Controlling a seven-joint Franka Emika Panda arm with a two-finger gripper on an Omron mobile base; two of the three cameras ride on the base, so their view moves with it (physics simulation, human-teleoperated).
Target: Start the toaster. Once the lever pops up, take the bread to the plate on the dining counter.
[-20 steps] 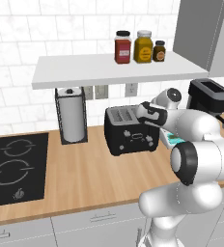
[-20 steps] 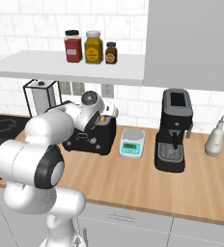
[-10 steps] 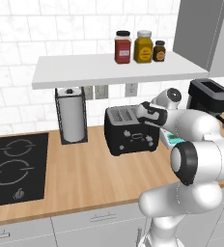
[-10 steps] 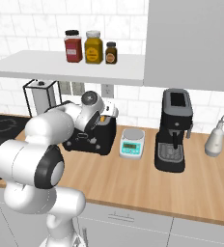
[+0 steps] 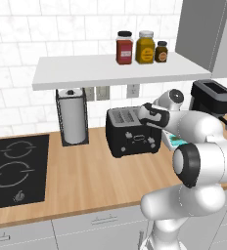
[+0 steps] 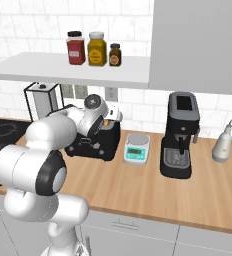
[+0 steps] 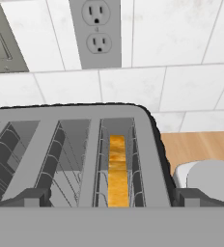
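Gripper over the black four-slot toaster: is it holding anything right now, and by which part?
Nothing is held. The gripper is open above the black four-slot toaster, with the golden-brown toast slice sitting untouched in its slot.

- One toaster [image 5: 131,132], with four slots on top.
- One bread [image 7: 117,170] slice, standing in a slot.
- Three jars [image 5: 146,47] on the shelf [image 5: 76,73].
- One paper towel roll [image 5: 72,116].
- One coffee machine [image 6: 180,134].
- One kitchen scale [image 6: 137,148].
- One stovetop [image 5: 12,167].
- One wall outlet [image 7: 95,30] with two sockets.
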